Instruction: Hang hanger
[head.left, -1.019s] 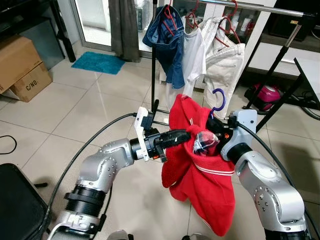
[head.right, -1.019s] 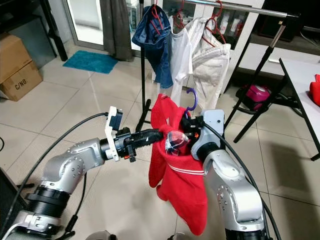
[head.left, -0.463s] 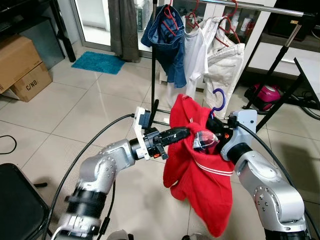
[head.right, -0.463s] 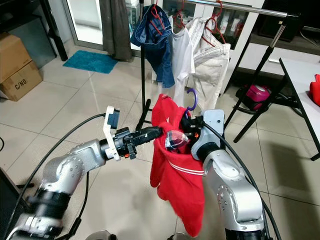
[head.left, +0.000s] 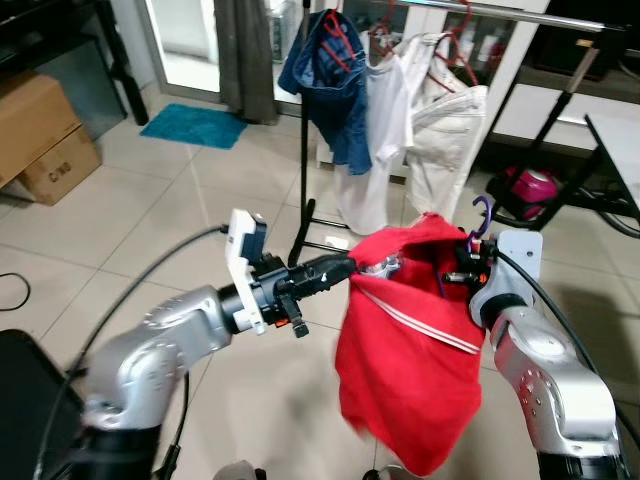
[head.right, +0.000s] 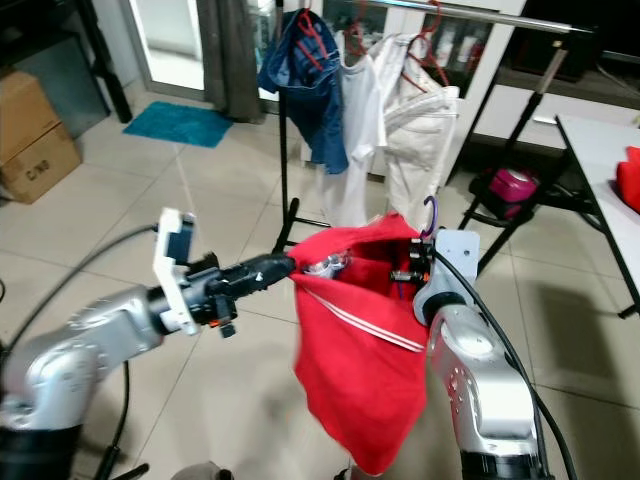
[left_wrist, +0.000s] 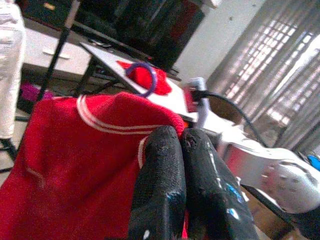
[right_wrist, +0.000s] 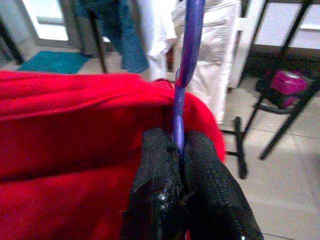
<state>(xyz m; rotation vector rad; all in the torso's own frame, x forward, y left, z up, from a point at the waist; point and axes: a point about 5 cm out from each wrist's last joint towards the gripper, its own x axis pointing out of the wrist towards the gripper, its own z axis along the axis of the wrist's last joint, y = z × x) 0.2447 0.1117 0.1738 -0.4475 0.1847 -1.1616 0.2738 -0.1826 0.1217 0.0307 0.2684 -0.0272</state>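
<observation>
Two pincers engaged, open tiled floor (head.left: 130, 200) ahead of the clothes rail (head.left: 520, 15). Right pincer (right_wrist: 179, 145) clamped on the purple hanger (right_wrist: 186, 60) neck, below the rail. Left pincer (left_wrist: 180, 145) closed on the red garment (head.left: 410, 350) draped over that hanger.

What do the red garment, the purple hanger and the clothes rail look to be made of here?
Red garment: soft knit fabric, matte, draping in folds, with white stripes. Purple hanger: probably glossy plastic or coated wire, smooth and thin, pinched by the right gripper. Clothes rail: likely metal, a shiny silver tube on black legs. The left gripper pinches the fabric.
</observation>
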